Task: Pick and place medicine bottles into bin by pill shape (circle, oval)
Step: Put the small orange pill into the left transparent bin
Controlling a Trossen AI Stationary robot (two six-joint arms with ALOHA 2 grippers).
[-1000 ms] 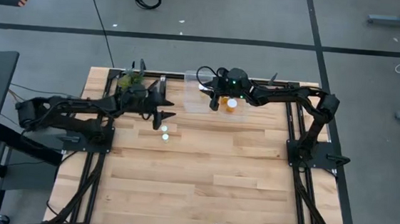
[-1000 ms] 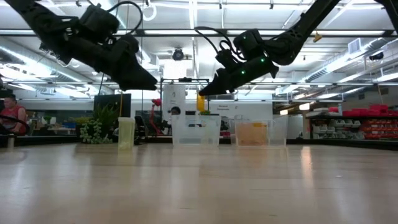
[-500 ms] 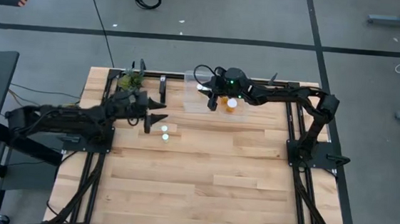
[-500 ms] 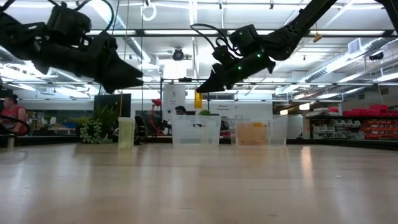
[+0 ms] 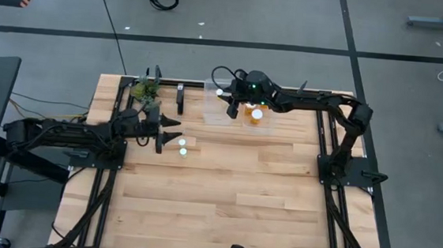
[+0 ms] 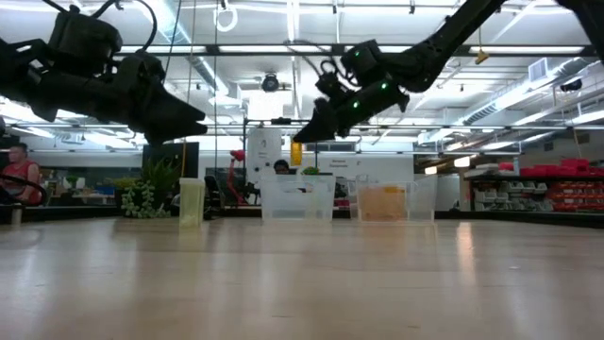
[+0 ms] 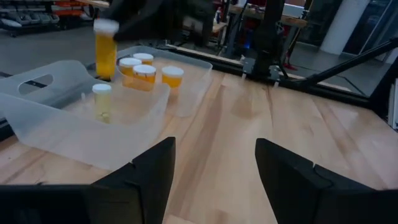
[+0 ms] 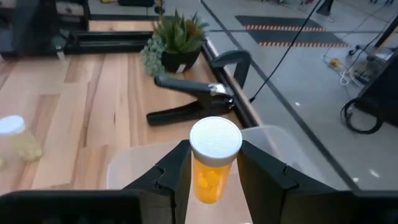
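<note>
Right wrist view: medicine bottle (image 8: pixel 211 163) pinched between right gripper (image 8: pixel 212 171) fingers.

Amber bottles (image 7: pixel 145 70) — binned, one (image 8: pixel 212 160) pincer-held.

Amber medicine bottle (image 8: pixel 211 165), white cap; pale striped wooden table (image 5: pixel 224 195); green plant (image 8: pixel 176 38).

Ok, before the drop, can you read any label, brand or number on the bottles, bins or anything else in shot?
No text can be read in any view.
Bottle in the right hand: amber side and white cap, no label showing.
Bottles in the clear bin: no labels visible.
Signs on the back wall in the low view: too small and blurred to read.
</note>
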